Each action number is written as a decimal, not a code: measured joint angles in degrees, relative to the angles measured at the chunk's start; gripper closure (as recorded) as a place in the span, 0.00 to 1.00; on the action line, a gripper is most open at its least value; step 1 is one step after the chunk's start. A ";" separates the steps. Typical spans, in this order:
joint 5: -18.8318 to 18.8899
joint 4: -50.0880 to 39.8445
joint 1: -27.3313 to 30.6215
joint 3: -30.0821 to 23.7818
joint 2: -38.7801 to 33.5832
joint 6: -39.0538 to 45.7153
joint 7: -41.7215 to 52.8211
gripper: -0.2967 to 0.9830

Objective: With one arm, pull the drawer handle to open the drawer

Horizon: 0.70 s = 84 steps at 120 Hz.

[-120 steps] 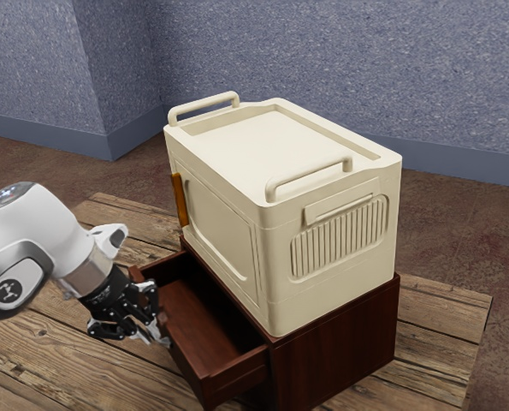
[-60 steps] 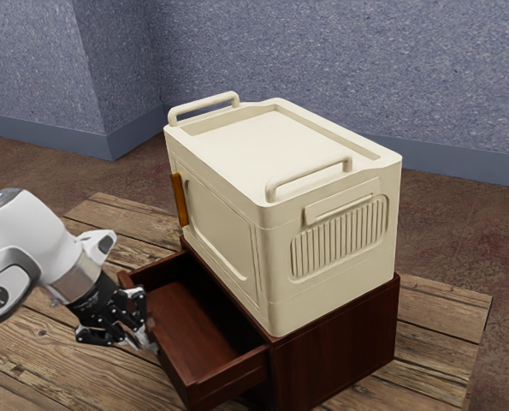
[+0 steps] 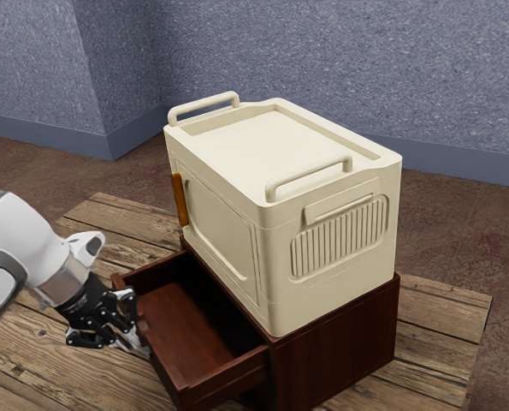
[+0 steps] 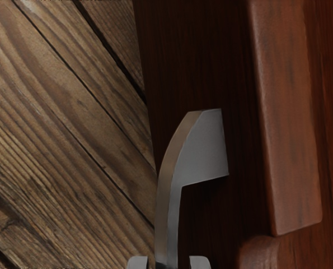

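My gripper is at the outer face of the dark red-brown drawer, which stands pulled out from its cabinet. In the wrist view, the grey curved handle stands on the drawer front. The handle's lower stretch passes between the two fingertips of my gripper, with a narrow gap visible on either side, so the fingers are open around it. In the exterior view the hand hides most of the handle.
A cream box with two top handles sits on the cabinet. An orange-brown upright piece stands at its side. Wooden planks of the table lie beneath the hand and around the cabinet.
My hand has moved toward the exterior view's left and slightly down. The drawer has slid farther out of the cabinet along with it, while the cabinet and cream box have stayed put.
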 joint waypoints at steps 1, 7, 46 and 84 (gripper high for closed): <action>0.01 -0.04 0.05 0.00 -0.09 -0.05 0.00 0.78; 0.05 -0.28 0.27 0.00 -0.59 -0.38 0.00 0.78; 0.41 -0.47 1.40 0.03 -3.95 -3.49 -0.04 0.79; 1.42 -0.56 2.69 0.18 -6.20 -6.83 -0.08 0.75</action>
